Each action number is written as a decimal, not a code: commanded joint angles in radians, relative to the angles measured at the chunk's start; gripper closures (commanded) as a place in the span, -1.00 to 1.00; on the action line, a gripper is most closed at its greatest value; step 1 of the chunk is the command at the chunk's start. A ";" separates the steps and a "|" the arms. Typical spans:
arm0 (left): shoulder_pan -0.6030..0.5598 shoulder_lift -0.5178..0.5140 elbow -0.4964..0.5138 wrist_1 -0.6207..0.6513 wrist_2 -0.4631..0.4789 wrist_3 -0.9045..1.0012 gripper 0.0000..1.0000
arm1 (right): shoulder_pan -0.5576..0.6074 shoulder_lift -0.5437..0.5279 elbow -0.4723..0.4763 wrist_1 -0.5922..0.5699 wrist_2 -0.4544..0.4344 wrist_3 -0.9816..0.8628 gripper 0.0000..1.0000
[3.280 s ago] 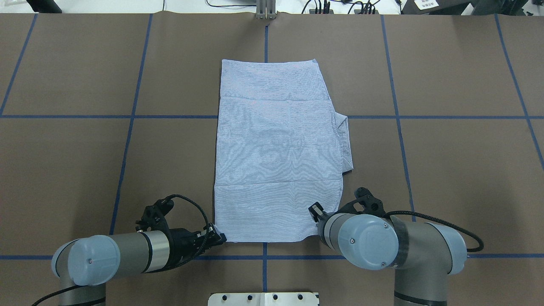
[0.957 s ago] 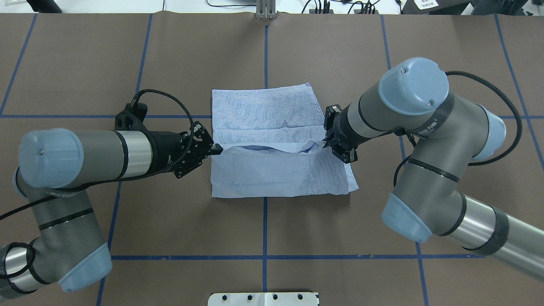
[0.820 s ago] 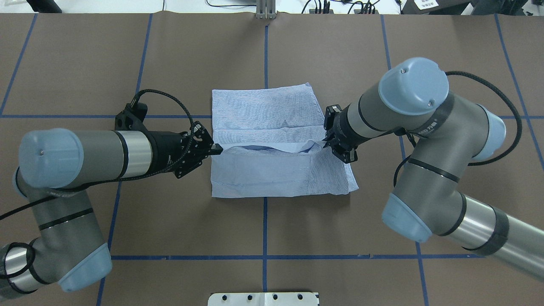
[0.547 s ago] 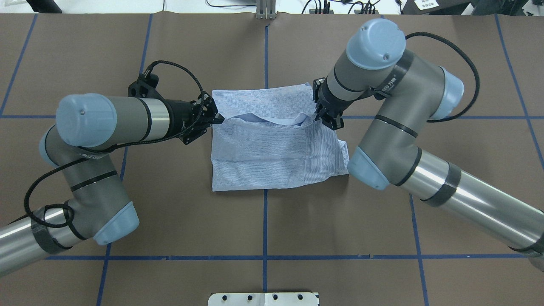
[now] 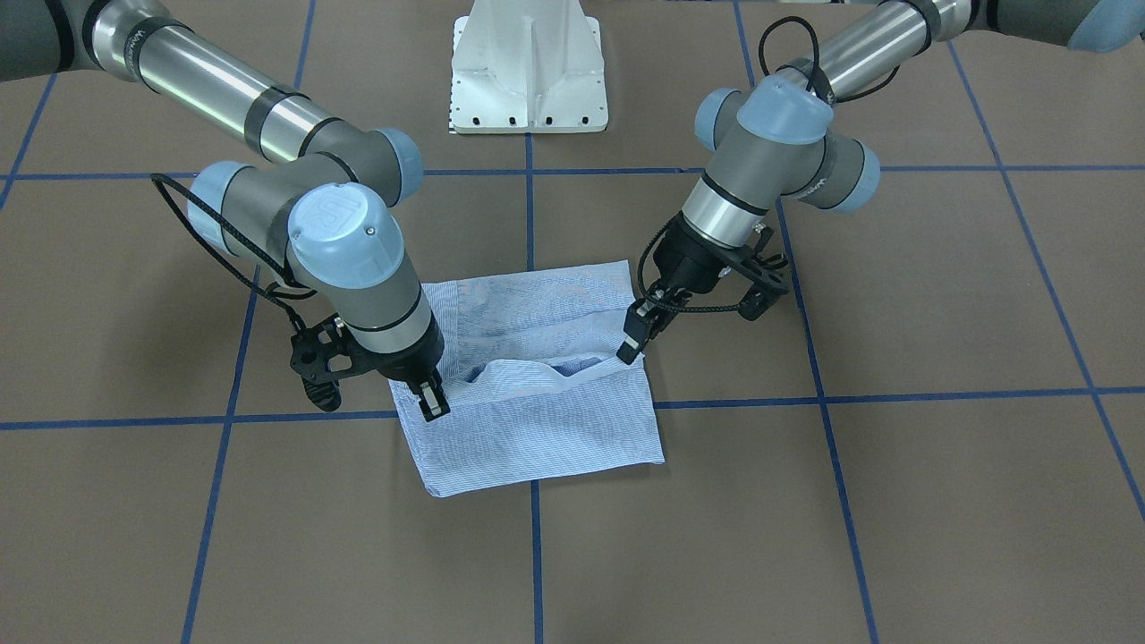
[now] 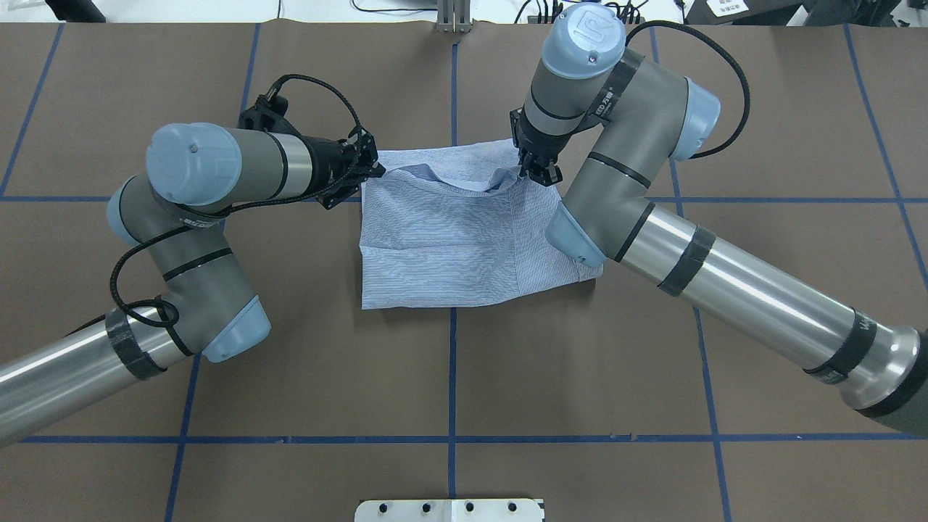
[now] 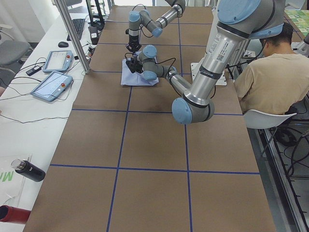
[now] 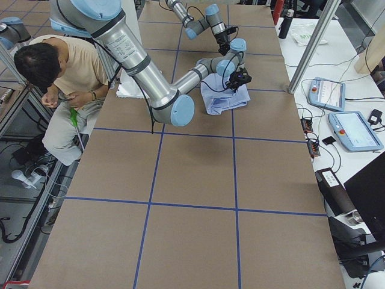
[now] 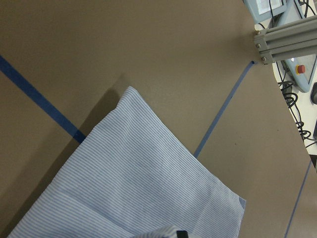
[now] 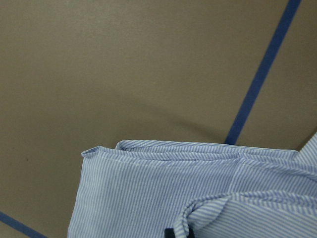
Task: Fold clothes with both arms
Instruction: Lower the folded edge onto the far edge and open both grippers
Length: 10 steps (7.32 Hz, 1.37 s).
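While the striped shirt (image 6: pixel 449 246) sits half-folded on the counter (image 6: pixel 217 326), nearer its far edge, the left arm (image 6: pixel 239 159) and right arm (image 6: pixel 580 87) each have jaws pinching a raised corner.

A "UR" logo marks the blue joint cap (image 6: pixel 584 29) of the right arm (image 6: pixel 732 286).

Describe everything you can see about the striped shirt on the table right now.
The shirt is thin, light blue-and-white finely striped fabric, folded into a compact rectangle on the brown table. Its near part is doubled over toward the far edge. The folded-over edge is held raised and sags in the middle, not yet laid flat. The left gripper pinches one end of that edge and the right gripper pinches the other. A straight seam runs across the layer toward the robot's right. Collar and buttons cannot be made out.
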 commanded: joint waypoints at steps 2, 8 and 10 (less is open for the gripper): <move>-0.035 -0.022 0.157 -0.120 0.000 0.029 1.00 | 0.019 0.080 -0.143 0.061 0.000 -0.048 1.00; -0.075 -0.072 0.286 -0.192 0.005 0.036 1.00 | 0.056 0.218 -0.377 0.147 -0.014 -0.074 1.00; -0.096 -0.095 0.336 -0.204 0.011 0.036 0.56 | 0.065 0.281 -0.451 0.150 -0.048 -0.073 -0.95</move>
